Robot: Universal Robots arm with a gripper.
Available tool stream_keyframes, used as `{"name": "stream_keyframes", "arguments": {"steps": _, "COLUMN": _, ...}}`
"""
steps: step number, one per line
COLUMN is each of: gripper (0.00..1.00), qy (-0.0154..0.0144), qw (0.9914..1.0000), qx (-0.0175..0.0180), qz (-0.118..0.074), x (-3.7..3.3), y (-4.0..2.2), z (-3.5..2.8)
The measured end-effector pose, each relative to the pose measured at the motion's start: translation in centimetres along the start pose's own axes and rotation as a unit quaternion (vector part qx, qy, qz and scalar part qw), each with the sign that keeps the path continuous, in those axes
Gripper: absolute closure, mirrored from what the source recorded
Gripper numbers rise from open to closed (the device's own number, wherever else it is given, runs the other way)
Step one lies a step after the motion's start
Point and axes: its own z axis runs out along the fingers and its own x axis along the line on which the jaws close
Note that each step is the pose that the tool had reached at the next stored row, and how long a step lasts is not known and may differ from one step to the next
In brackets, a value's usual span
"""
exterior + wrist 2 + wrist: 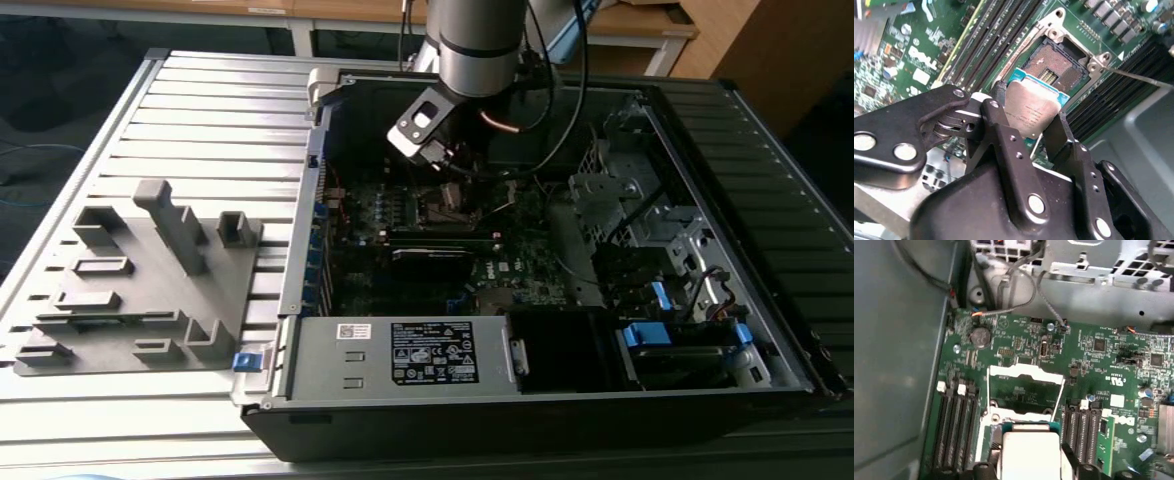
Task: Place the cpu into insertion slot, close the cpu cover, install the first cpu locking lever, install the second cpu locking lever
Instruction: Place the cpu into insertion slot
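At the exterior view's left, a matt grey plastic fixture block (140,280) with upright posts and shallow pockets lies on a ribbed, silvery metal table (200,110). Right of it stands an open black and grey steel computer case (534,420) with its side off. At the case's near edge sits a grey sheet-metal power supply box (340,355) with a white label. Behind that lies the green, densely populated motherboard (527,288). At the case's right is a perforated bare-metal drive cage (654,215) with blue plastic tabs near it. The smooth grey cylindrical arm (478,45) reaches into the case, and its black gripper (447,178) hangs just above the board's square socket (441,205).

In the second wrist view, the black, bolted metal fingers (1004,145) are clenched on the cpu (1036,107), a small flat square chip with a dull silver-grey metal top and a teal-green rim. It is held above the board and overlaps one edge of the socket, whose dark pin field lies bare. A thin steel wire lever (1141,79) juts out beside the socket.

In the first wrist view, the cpu cover (1024,372), a thin silvery frame with an open window, is lifted off the socket, with the board visible through it. Rows of long black memory slots (954,425) flank the socket on both sides.
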Motion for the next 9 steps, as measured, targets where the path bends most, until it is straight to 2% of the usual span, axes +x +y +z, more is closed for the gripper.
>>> {"name": "stream_keyframes", "arguments": {"steps": 3, "gripper": 0.46, "qy": -0.0025, "qw": 0.99961, "qx": -0.0003, "qz": 0.028, "x": 0.00, "y": 0.00, "z": 0.03}}
{"name": "stream_keyframes", "arguments": {"steps": 4, "gripper": 0.46, "qy": -0.0050, "qw": 0.99841, "qx": -0.0006, "qz": 0.056, "x": 0.00, "y": -0.01, "z": 0.06}}
{"name": "stream_keyframes", "arguments": {"steps": 5, "gripper": 0.46, "qy": -0.0053, "qw": 0.99802, "qx": -0.0008, "qz": 0.063, "x": 0.00, "y": -0.02, "z": 0.08}}
{"name": "stream_keyframes", "arguments": {"steps": 9, "gripper": 0.46, "qy": -0.0046, "qw": 0.99802, "qx": -0.0008, "qz": 0.063, "x": 0.07, "y": -0.29, "z": 0.10}}
